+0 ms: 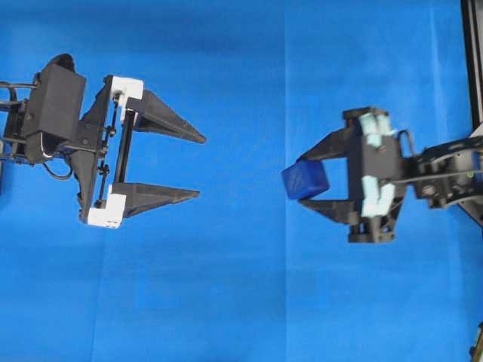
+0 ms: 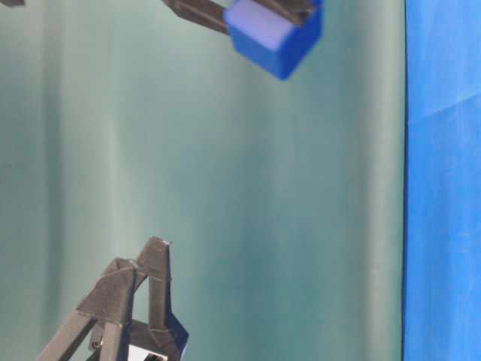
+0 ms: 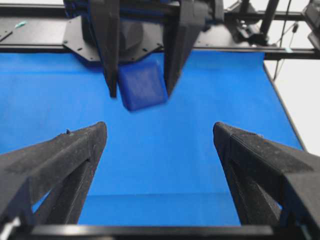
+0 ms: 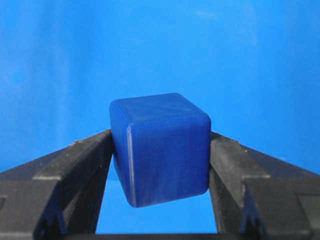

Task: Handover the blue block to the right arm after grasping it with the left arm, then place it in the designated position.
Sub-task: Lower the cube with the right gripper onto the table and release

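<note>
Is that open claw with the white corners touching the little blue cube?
Apart. The overhead view shows bare blue cloth between the left gripper and the block, which the right gripper pinches between its fingers.

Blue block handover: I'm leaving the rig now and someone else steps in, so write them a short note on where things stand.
Left gripper: open wide, empty, apart from the block.
Right gripper: shut on the blue block, one finger on each side, the block at the fingertips.
Block: held above the blue cloth, touching nothing else.
Done: the right arm has the block, but the left has yet to take it.
Left: pass the block to the left gripper, then carry it to its designated position and set it down; no marked spot shows in these views, so confirm where it is before releasing.
</note>
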`<state>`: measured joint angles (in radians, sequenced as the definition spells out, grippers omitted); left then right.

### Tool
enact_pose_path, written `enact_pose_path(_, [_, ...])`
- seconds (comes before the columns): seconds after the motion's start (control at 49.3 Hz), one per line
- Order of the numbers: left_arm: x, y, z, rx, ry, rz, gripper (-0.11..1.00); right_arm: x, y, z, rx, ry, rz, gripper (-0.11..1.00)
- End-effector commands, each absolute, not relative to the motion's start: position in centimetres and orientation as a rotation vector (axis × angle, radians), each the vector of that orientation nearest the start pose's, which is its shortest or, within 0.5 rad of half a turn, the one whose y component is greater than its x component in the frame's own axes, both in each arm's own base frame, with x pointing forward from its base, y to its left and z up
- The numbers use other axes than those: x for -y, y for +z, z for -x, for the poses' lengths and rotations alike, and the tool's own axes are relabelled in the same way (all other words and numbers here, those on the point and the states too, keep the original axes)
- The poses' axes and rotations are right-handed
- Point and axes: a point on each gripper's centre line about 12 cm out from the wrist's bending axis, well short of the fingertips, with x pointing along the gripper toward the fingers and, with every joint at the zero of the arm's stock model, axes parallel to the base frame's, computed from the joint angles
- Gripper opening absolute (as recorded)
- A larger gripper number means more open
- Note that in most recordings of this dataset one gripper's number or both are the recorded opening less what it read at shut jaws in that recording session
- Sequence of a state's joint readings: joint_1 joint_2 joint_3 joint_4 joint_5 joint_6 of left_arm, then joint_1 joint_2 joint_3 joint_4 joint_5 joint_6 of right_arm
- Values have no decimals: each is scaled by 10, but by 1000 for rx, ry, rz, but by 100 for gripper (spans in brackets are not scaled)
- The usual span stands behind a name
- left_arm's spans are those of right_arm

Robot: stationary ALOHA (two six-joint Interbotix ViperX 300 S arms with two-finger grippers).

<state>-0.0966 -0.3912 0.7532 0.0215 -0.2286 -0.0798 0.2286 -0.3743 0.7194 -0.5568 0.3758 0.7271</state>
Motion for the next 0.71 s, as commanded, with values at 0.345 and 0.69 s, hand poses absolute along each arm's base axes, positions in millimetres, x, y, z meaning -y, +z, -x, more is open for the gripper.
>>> enact_pose_path(0.345, [34,319,-338,-93,-100,55,91,-55,209,-354,-658,37,-90,49])
enact_pose_path(0.69, [32,318,-338,-95,-95,55,91,-48,159,-376,-705,53,-147,49])
